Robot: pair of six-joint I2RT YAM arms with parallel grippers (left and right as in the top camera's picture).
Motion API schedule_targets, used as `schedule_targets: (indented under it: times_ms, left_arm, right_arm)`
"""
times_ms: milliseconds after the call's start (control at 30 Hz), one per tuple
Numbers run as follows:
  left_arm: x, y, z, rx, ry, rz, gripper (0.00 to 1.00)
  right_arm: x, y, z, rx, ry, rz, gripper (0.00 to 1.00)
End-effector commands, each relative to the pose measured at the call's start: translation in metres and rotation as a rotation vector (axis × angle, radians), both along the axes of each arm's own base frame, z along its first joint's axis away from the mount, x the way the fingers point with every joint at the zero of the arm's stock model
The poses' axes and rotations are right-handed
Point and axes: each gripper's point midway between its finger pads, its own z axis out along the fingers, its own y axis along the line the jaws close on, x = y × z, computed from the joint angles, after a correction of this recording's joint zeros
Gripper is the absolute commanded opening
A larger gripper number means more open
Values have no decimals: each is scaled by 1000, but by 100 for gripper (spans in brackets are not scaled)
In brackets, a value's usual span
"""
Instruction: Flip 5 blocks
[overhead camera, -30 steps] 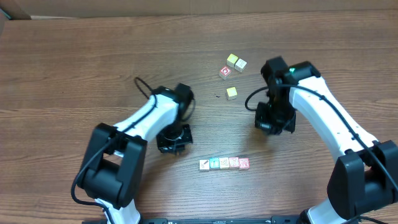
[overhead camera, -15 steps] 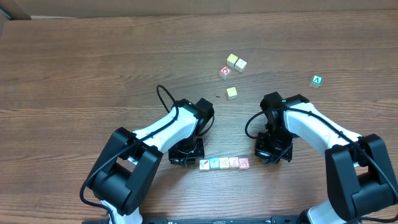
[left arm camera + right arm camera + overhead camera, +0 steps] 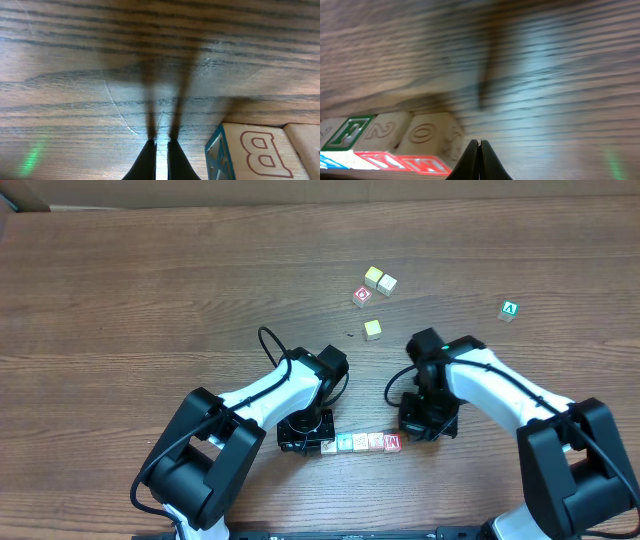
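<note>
Here, near the front of the surface (image 3: 150, 300), a straight row of five blocks (image 3: 360, 442), side touching side. At the row's left end, the left end effector (image 3: 161, 152), fingers pressed together on nothing, tips low over the wood, just beside a block with a teal side and a red "B" (image 3: 255, 152). At the right end, the right end effector (image 3: 478, 152), likewise pressed tight and empty, close to a block lettered "O" (image 3: 427, 132). Farther back, well apart from the row: two yellowish cubes (image 3: 378, 279) touching, a red-printed cube (image 3: 362, 296) just beside them, a lone yellowish cube (image 3: 372, 329), and off to the right a green "A" cube (image 3: 510, 310).
</note>
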Motion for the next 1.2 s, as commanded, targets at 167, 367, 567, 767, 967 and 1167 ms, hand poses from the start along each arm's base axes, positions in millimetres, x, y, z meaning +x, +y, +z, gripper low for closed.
schedule_targets:
  times_ms: [167, 367, 567, 767, 967, 1167]
  left_arm:
    - [-6, 1, -8, 16, 12, 15, 4]
    - [-5, 1, -9, 13, 8, 11, 5]
    - [3, -2, -11, -8, -25, -18, 4]
    - [7, -4, -13, -38, -45, -91, 4]
    - [16, 9, -14, 30, -92, -147, 4]
    - [26, 24, -14, 112, -143, -189, 4]
  right_arm:
    - [-5, 15, 5, 16, -24, 22, 4]
    - [-8, 16, 3, 12, -14, 33, 4]
    - [-12, 23, 2, 13, -17, 67, 4]
    - [-13, 24, 2, 12, -16, 67, 4]
    - [-14, 24, 3, 11, -13, 67, 4]
    - [-14, 24, 3, 12, -14, 71, 4]
